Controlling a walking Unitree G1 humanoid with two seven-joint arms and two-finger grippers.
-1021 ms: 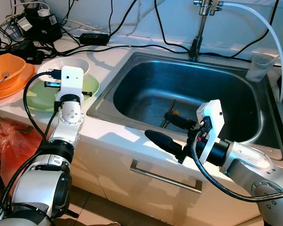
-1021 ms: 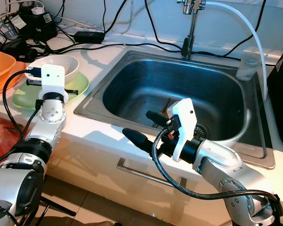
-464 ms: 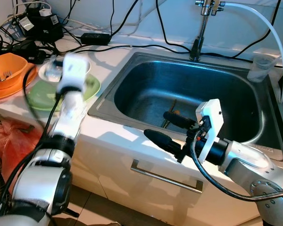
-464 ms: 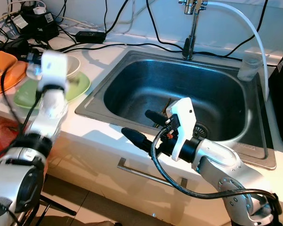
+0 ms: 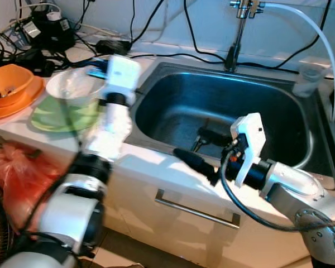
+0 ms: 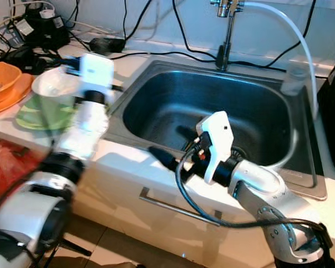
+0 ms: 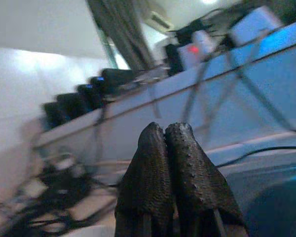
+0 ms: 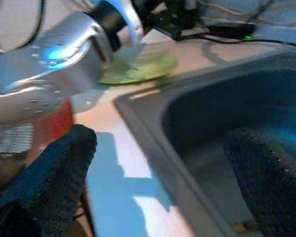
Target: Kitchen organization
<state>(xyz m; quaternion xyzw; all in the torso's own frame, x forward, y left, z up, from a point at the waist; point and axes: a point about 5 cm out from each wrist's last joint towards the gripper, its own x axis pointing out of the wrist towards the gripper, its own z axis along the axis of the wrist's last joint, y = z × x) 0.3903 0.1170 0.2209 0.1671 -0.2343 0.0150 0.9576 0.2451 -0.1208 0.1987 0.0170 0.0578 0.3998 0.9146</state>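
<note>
The steel sink (image 5: 156, 120) is my landmark. Inside it, near the drain, lies a dark utensil with an orange bit (image 5: 204, 135), too blurred to name. My right gripper (image 5: 204, 149) hangs over the sink's front rim, fingers spread wide with nothing between them: one finger over the basin, the other over the white counter edge (image 5: 151, 164). My left gripper (image 7: 166, 148) is raised over the sink's left rim, its two fingers pressed together and holding nothing. Left of the sink, on the counter, a white bowl (image 5: 72, 85) sits on a green plate (image 5: 58, 116), and further left stands an orange bowl (image 5: 8, 84). Behind the sink rises the tap (image 5: 238, 28), and a clear cup (image 5: 307, 78) stands at the back right corner
</note>
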